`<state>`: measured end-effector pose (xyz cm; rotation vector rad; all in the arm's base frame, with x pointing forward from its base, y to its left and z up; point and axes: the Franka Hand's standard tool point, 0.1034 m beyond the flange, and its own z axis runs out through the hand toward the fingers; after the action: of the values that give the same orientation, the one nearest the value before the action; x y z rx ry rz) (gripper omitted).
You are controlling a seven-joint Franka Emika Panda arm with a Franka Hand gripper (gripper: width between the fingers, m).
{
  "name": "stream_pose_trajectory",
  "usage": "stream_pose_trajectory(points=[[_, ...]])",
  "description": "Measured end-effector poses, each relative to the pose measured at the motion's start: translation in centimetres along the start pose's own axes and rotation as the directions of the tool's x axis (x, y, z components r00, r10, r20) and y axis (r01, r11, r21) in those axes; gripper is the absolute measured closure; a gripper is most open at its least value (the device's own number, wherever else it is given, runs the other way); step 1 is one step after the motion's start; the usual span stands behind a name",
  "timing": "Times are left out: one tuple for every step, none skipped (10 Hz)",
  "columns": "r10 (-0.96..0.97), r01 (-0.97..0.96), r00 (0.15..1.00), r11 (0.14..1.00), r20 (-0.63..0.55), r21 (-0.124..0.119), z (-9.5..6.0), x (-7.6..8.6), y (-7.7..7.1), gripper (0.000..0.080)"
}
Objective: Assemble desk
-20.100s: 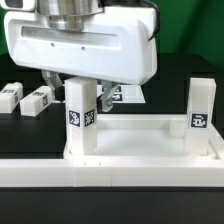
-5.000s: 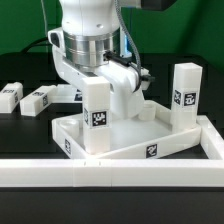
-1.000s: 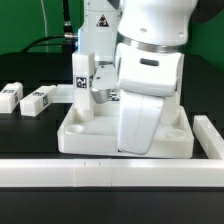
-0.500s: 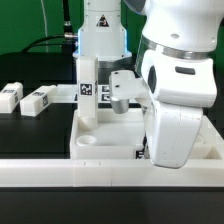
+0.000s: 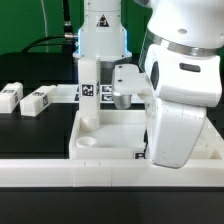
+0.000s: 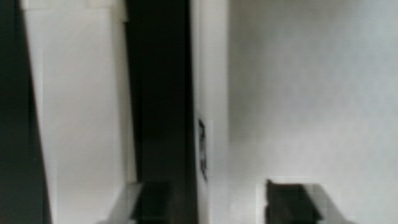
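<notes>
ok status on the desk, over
gripper state unreadable behind arm. desk panel has one leg upright at a corner; near socket empty; two legs loose beside it. arm hides much of the panel.

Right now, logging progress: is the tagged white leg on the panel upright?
Upright: the tagged white block leg stands vertical on the white plastic panel.

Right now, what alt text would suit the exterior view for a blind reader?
A white robot arm leans over the exterior view's right half of a white rimmed desk panel, where one tag-marked leg stands upright in a far corner. Two more legs lie on the black table at the exterior view's left; a white rail runs along the front.
</notes>
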<state>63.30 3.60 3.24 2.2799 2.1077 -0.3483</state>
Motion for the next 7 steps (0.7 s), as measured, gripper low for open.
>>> stream_pose_trajectory(points=[[0.002, -0.003, 1.0, 0.999, 0.009, 0.034, -0.5, -0.2, -0.4, 0.0529], [0.009, -0.01, 1.0, 0.999, 0.015, 0.052, -1.8, -0.7, -0.4, 0.0345], [0.016, -0.016, 1.0, 0.999, 0.011, 0.04, -3.3, -1.1, -0.3, 0.0223], [0.019, -0.019, 1.0, 0.999, 0.016, 0.032, -4.4, -1.8, -0.7, 0.0223], [0.021, -0.022, 0.999, 0.999, 0.027, 0.028, -5.3, -3.1, -1.7, 0.0165], [0.028, -0.03, 0.999, 0.999, 0.037, 0.033, -5.9, -4.5, -3.0, 0.0154], [0.042, -0.043, 0.999, 0.999, 0.034, 0.022, -6.3, -5.5, -4.0, 0.0154]])
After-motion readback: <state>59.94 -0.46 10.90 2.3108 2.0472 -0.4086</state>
